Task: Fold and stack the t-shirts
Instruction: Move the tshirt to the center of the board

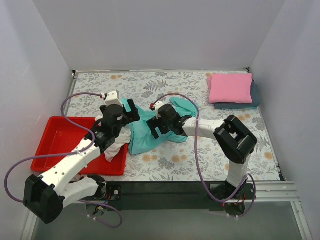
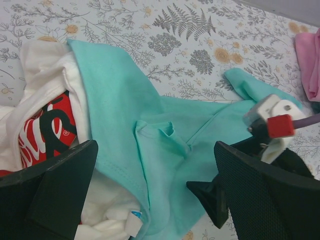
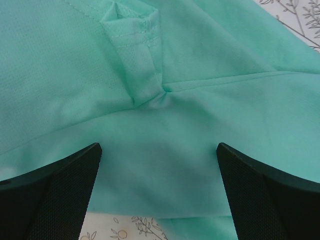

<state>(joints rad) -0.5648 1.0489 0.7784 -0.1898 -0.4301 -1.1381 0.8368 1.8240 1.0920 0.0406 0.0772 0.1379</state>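
White shirt [image 1: 116, 150] nearest, bunched over right edge of red tray [image 1: 60, 145]. Beyond it, teal shirt [image 1: 150, 132] lies crumpled mid-bench [image 1: 200, 160], one edge lapping onto white. Left hand [image 2: 156, 165] spread wide above teal; right hand [image 3: 159, 150] also spread, low over sleeve seam; neither pinches cloth. We judge teal light, limp, likely to drag white along; best pinched thin at shoulder seams or hem. Far right corner: pink shirt [image 1: 230, 87] folded atop dark blue-grey shirt [image 1: 256, 95].

Loose shirt [image 1: 150, 134] mid-table, tray [image 1: 59, 136] left, folded stack [image 1: 230, 88] back right.
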